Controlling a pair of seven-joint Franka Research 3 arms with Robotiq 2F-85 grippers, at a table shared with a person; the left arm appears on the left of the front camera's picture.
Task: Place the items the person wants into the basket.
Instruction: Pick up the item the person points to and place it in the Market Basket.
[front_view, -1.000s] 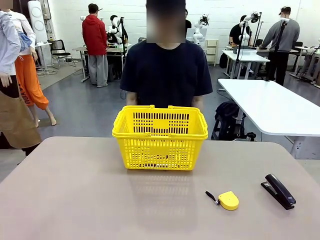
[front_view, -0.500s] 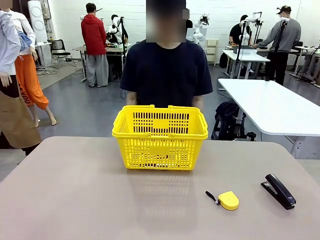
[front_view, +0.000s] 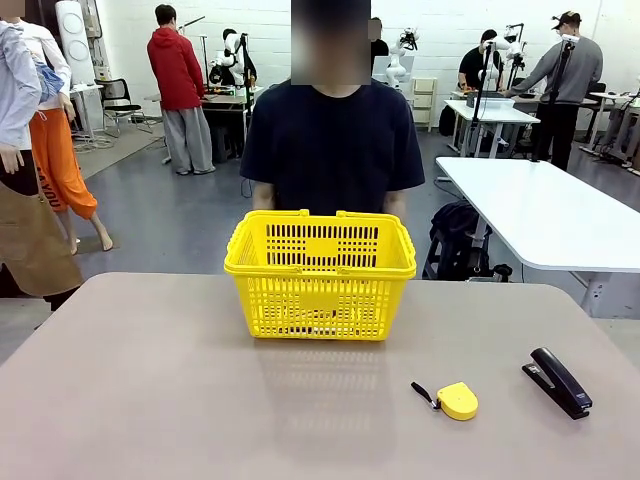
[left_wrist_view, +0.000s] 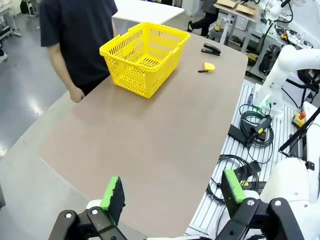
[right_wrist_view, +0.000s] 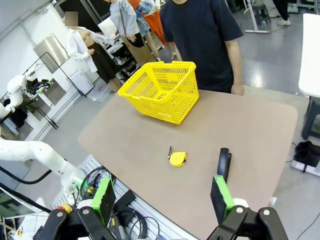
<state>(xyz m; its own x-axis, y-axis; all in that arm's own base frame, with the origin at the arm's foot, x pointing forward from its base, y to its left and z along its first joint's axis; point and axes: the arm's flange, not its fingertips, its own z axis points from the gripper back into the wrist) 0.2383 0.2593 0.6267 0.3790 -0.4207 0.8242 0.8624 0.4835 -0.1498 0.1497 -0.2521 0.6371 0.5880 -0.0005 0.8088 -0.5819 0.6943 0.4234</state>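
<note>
The left hand (left_wrist_view: 172, 197) hangs high above the near left corner of the bench (left_wrist_view: 150, 135), its green-padded fingers spread wide with nothing between them; the right hand (right_wrist_view: 162, 197) hangs likewise above the near right corner, fingers just as wide apart and empty. Both are well back from anything they could take. Out from the right hand, the black stapler (right_wrist_view: 224, 161) lies nearest, the round yellow tape measure (right_wrist_view: 177, 159) just beyond it toward the middle, and the two lie near each other on the right part of the bench, apart and not touching. Farther off, at the far middle, the yellow basket (front_view: 320, 272) stands upright with its handles folded down along the rim, directly before the person (front_view: 333, 150), who stands at the far edge with arms down, one hand (left_wrist_view: 76, 94) hanging at the bench's edge. Through the lattice something seems to lie on the basket's floor, but what it is cannot be told. My judgement is that the placing step is finished or paused: the next move calls for a sign from the person, since no hand points at either remaining thing. No brand, label or legible writing can be made out on the basket, the tape measure or the stapler.
</note>
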